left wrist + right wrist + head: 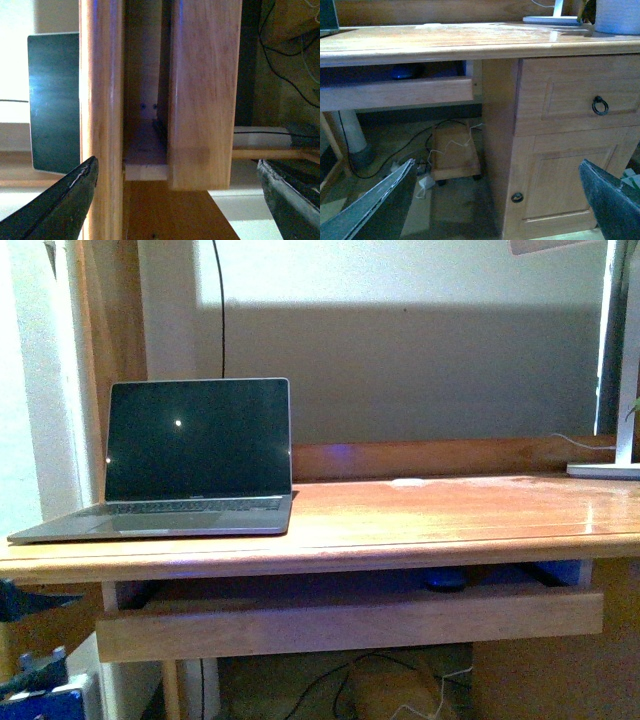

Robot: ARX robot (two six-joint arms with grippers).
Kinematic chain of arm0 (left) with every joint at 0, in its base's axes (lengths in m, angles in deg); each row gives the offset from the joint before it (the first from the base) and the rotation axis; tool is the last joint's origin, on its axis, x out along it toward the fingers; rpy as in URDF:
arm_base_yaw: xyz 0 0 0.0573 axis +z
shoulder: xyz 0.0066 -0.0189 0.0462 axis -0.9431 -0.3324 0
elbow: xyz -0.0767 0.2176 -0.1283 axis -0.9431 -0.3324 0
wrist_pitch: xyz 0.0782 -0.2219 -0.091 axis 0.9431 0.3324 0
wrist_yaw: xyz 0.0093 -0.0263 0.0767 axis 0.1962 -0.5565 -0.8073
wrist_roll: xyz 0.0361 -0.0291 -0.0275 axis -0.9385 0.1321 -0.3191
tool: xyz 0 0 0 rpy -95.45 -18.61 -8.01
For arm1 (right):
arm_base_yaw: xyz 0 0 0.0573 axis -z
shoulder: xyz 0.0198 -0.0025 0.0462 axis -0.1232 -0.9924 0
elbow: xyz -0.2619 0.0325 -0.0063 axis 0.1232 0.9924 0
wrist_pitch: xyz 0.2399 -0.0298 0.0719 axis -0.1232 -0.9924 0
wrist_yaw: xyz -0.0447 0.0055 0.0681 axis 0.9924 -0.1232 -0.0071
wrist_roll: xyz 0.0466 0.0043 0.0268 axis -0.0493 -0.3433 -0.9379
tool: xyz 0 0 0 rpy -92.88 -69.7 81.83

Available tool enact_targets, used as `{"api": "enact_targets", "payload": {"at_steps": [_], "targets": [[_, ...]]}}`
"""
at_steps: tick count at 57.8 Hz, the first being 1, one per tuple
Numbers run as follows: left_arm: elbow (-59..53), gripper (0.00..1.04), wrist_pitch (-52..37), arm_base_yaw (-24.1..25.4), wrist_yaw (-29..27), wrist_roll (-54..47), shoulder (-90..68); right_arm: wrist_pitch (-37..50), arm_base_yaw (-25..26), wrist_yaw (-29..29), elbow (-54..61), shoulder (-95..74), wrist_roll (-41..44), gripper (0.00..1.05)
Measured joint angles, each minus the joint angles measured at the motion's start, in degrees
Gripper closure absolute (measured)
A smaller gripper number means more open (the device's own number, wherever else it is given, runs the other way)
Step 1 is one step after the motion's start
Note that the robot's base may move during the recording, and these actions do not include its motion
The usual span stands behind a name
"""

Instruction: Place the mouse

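Observation:
The mouse [445,580] is a small dark oval lying in the pull-out tray [350,625] under the wooden desk top [440,515]. The right wrist view shows the mouse [402,72] as a dark bluish lump behind the tray's front board [395,94]. My left gripper [176,163] is open, its dark fingers [60,205] spread on either side of the tray's end and the desk edge. My right gripper [497,164] is open and empty, low in front of the desk's cabinet, well away from the mouse. Only my left gripper shows in part in the front view, at the lower left edge.
An open laptop [185,465] with a dark screen stands on the desk's left end. A white lamp base [605,468] sits at the back right. The cabinet has a ring-handled drawer [600,105] and a door. A small wooden box [455,152] and cables lie on the floor underneath.

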Motion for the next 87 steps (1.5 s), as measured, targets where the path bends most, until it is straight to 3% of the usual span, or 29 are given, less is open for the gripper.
{"api": "enact_targets", "payload": {"at_steps": [39, 48, 59, 64, 75, 87], "targets": [[20.68, 0.08, 4.48, -2.40, 1.46, -2.12, -17.07, 0.00, 0.00, 0.00, 0.00, 0.00, -0.02, 0.07], [24.92, 0.08, 7.32, -3.15, -0.70, -0.83, -19.98, 0.00, 0.00, 0.00, 0.00, 0.00, 0.00, 0.07], [23.78, 0.08, 22.25, -5.49, -6.93, 7.39, -14.49, 0.00, 0.00, 0.00, 0.00, 0.00, -0.02, 0.07], [21.99, 0.08, 30.80, -6.29, -6.86, 13.29, -10.05, 0.00, 0.00, 0.00, 0.00, 0.00, 0.00, 0.07], [15.56, 0.08, 46.95, -8.24, -1.62, 24.90, 1.38, 0.00, 0.00, 0.00, 0.00, 0.00, 0.00, 0.07], [5.90, 0.08, 52.35, -12.66, 7.78, 39.01, 13.09, 0.00, 0.00, 0.00, 0.00, 0.00, -0.02, 0.07]]}}
